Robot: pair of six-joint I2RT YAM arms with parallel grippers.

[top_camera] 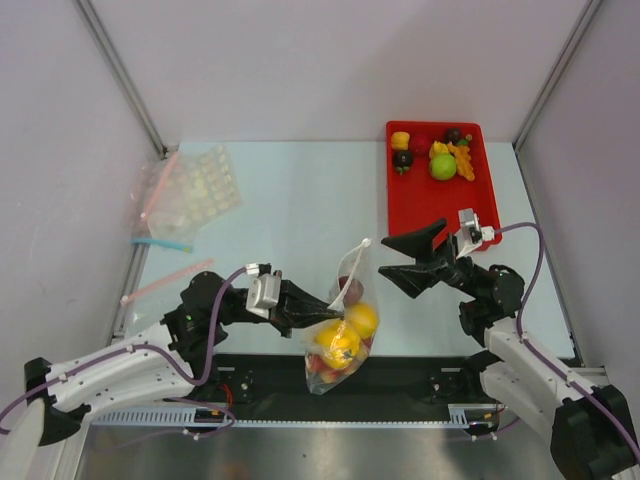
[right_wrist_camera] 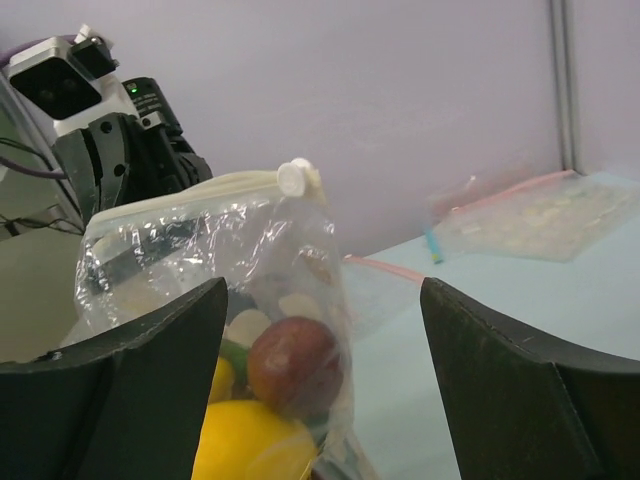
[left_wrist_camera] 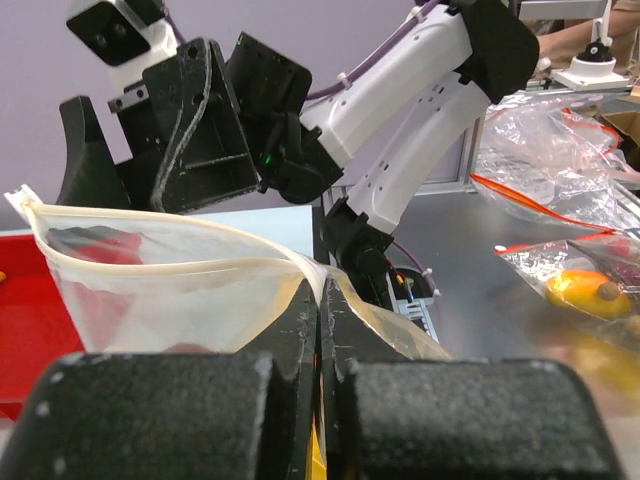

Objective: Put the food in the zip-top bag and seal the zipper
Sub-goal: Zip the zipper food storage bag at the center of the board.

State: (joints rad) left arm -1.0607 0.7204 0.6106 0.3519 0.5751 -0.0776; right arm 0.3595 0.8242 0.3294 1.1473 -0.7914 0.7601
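Note:
The zip-top bag (top_camera: 340,335) hangs from my left gripper (top_camera: 322,303), which is shut on one end of its whitish rim (left_wrist_camera: 322,285). Food shows inside it: yellow peppers (top_camera: 340,345) and red pieces; the right wrist view shows a yellow pepper (right_wrist_camera: 250,440) and a dark red piece (right_wrist_camera: 295,365). The zipper (top_camera: 352,270) runs up to a small white tab (right_wrist_camera: 295,178). In the left wrist view its two sides (left_wrist_camera: 170,262) bow apart. My right gripper (top_camera: 384,257) is open and empty just right of the bag's upper end, with the bag's edge just beyond its fingertips (right_wrist_camera: 322,300). More food lies on the red tray (top_camera: 440,215).
On the tray are a yellow pepper (top_camera: 400,140), a green piece (top_camera: 443,166), orange pieces (top_camera: 463,160) and dark purple ones (top_camera: 402,158). Other clear bags (top_camera: 190,195) with a blue strip (top_camera: 160,243) and a pink strip (top_camera: 165,280) lie at the back left. Frame posts stand at both sides.

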